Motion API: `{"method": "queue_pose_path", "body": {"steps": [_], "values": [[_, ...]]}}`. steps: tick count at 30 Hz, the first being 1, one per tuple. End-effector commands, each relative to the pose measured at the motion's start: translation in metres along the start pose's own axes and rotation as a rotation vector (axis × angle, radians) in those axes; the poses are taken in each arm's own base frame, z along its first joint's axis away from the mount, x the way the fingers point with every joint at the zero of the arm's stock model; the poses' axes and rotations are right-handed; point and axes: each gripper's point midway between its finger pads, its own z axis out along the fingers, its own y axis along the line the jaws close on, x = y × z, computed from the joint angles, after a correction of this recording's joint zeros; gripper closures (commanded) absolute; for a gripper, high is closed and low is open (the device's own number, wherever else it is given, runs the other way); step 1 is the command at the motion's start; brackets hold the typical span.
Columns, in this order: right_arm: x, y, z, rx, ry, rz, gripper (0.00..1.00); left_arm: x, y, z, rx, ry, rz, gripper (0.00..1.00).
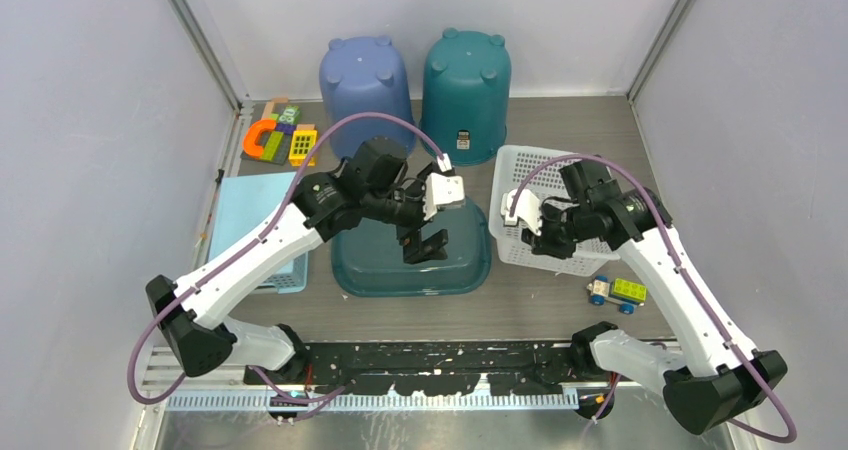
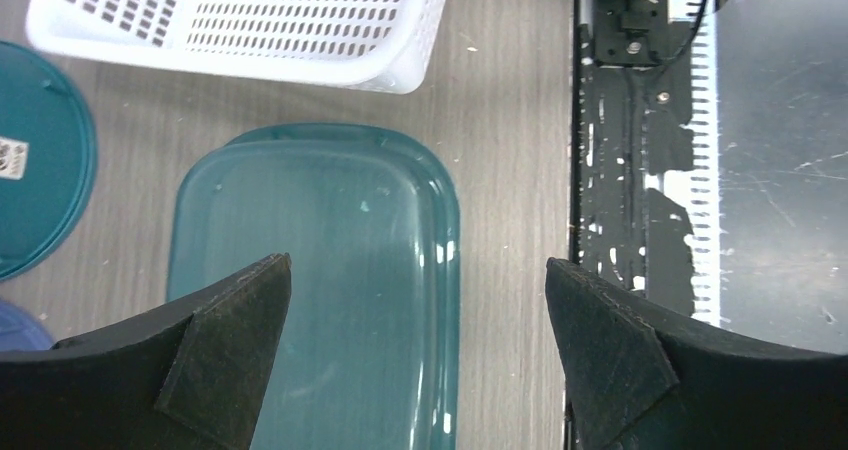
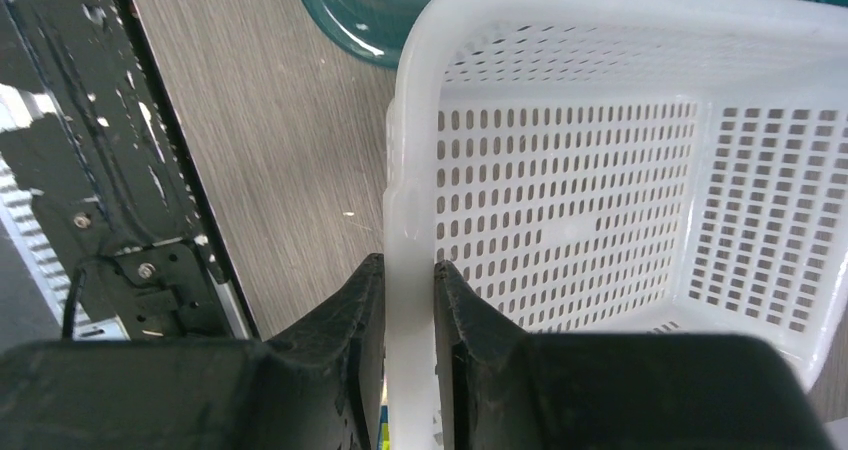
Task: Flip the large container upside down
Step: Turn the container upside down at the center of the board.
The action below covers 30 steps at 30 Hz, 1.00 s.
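The large container (image 1: 375, 262) is the white slotted basket; a wide, shallow teal tub lies on the table between the arms. In the left wrist view the tub (image 2: 330, 270) shows a smooth flat face with plain rounded corners, so its base seems to face up. My left gripper (image 1: 425, 245) hovers well above it, open wide and holding nothing. My right gripper (image 1: 530, 232) is shut on the near-left rim of the white slotted basket (image 1: 560, 170). That rim (image 3: 408, 220) sits pinched between the fingers (image 3: 365, 300).
An upside-down blue bucket (image 1: 366, 75) and teal bucket (image 1: 466, 80) stand at the back. Toy blocks (image 1: 280, 135) lie back left and a light blue tray (image 1: 250, 215) is on the left. A small toy car (image 1: 617, 292) sits near the basket's front corner.
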Motion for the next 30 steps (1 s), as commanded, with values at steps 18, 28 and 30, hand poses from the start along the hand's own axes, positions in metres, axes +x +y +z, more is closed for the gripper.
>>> {"method": "queue_pose_path", "body": {"steps": [18,28,30], "values": [[-0.043,0.013,-0.061,0.005,-0.146,0.029,0.99,-0.034,-0.003,0.037,0.048,-0.004,0.054,0.02],[-0.051,0.024,-0.074,-0.012,-0.203,0.027,0.99,-0.054,-0.029,0.047,0.173,-0.035,0.000,0.12],[-0.052,0.025,-0.074,-0.015,-0.214,0.028,0.99,-0.056,-0.032,0.049,0.186,-0.037,-0.002,0.14]]}}
